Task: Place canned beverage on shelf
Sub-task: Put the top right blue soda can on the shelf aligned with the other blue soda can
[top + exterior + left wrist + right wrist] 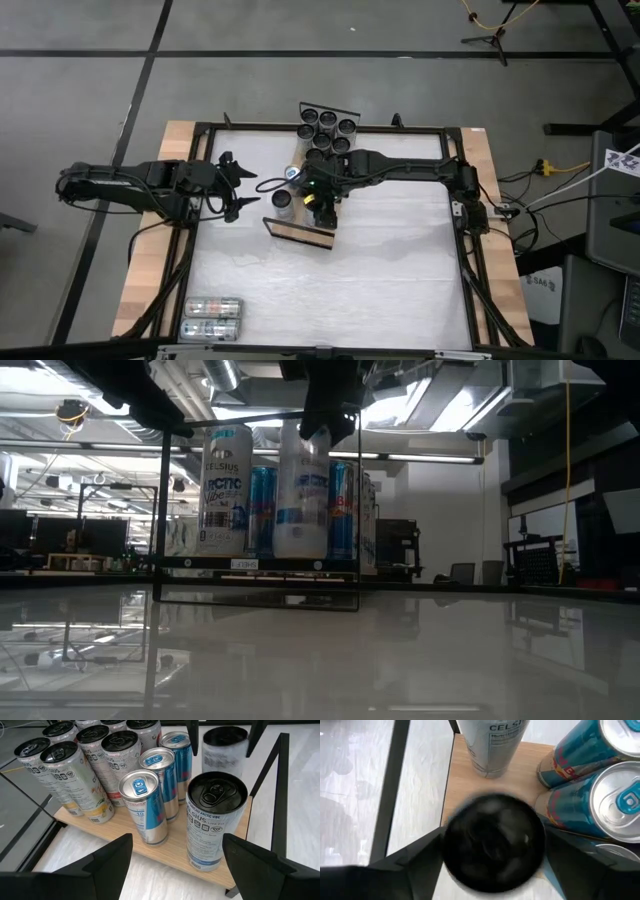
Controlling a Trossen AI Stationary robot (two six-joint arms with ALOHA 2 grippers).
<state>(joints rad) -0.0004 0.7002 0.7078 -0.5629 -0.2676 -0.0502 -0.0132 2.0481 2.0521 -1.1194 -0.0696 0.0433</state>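
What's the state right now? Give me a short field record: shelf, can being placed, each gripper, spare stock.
shelf: light-wood board with black wire end rails, many cans standing on it
can being placed: black-topped can between the right gripper's fingers, over the shelf's near end
right gripper: above the shelf, around that can; grip or release not clear
left gripper: open, empty, waiting beside the shelf
nearest standing can: Celsius can, upright on the board
spare stock: two cans lying flat at the table's front left

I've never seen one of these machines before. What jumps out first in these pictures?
Your eye goes to the cluster of drink cans crowded on the shelf, a light wooden board in the middle of the white table. The right gripper hangs right over a black-topped can at the shelf's end, while the left gripper waits open nearby.
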